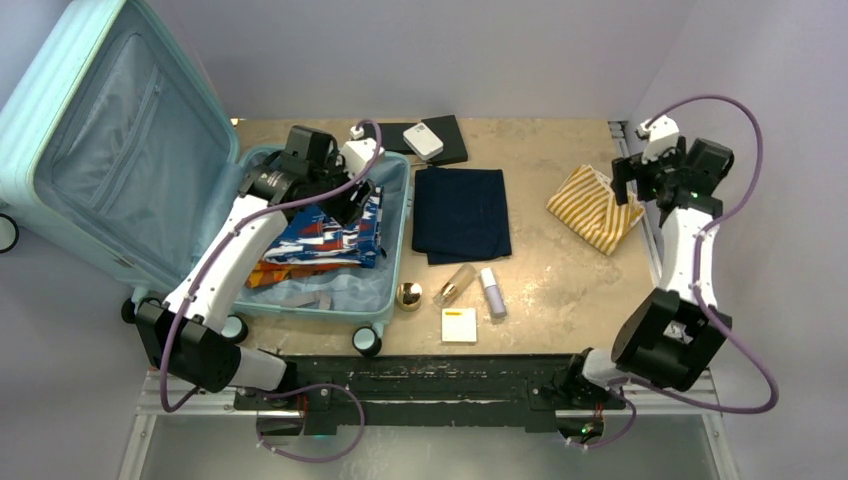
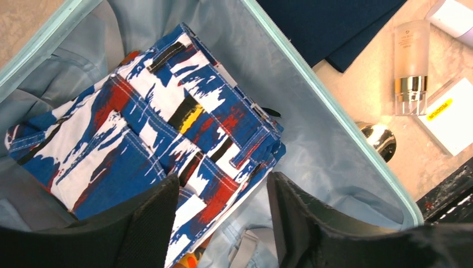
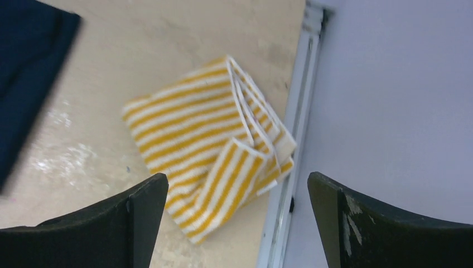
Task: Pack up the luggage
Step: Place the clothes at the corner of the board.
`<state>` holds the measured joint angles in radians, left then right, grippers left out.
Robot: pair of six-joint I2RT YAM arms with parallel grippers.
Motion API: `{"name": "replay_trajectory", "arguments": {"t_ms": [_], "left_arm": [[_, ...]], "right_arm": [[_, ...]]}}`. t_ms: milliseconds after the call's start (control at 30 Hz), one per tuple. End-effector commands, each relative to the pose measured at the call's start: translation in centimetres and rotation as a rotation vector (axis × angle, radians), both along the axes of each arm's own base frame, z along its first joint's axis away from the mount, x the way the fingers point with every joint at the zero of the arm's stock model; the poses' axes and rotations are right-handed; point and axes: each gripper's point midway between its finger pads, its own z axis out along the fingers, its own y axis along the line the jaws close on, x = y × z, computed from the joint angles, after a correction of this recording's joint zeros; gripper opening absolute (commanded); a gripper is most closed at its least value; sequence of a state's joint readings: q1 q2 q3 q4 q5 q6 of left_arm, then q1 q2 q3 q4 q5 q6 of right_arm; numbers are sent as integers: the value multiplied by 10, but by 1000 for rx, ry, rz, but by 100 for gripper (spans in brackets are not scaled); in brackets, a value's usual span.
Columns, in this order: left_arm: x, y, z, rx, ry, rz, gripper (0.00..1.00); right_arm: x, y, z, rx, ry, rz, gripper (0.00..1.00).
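Light bright, even and diffuse, coming from overhead. Shadows soft and short; a faint one lies inside the luggage (image 1: 95, 160) under its raised lid. Right of the luggage, the table (image 1: 560, 270) shows dull patches of sheen. A gold cap (image 1: 409, 295) just beside the luggage's front corner carries a hot glint. Left wrist view crisp. Right wrist view soft and smeared; the striped cloth (image 3: 206, 151), well right of the luggage, has blurred edges.

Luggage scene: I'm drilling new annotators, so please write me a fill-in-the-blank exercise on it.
The luggage stands ____, lid raised. The blue-white-red garment lies ____ it. The striped cloth near the right claw is white and ____.
Missing: open; inside; yellow.
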<state>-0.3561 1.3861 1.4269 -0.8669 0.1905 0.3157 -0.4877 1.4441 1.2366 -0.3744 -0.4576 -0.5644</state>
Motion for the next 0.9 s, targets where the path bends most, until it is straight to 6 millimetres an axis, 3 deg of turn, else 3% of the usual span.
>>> {"name": "replay_trajectory", "arguments": {"t_ms": [0,167,300,433,567,867], "left_arm": [[9,-19,13,-41,-17,-29,62],[19,-40,18,-39,-33,-42,64],[28,-59,32,-52,-78,-51,64],[33,-75,42,-69,-116,-62,64],[35,-88,46,-90,-143,-71,64],[38,-106,44,-99,-164,-88,64]], "right_arm": [[8,87,32,-7,-116,259,99],[19,180,21,147,-104,400,99],[39,224,-5,358,28,415,97],[57,240,-57,470,188,378,95],[58,261,-99,504,302,375,94],[25,278,-162,541,513,368,93]]}}
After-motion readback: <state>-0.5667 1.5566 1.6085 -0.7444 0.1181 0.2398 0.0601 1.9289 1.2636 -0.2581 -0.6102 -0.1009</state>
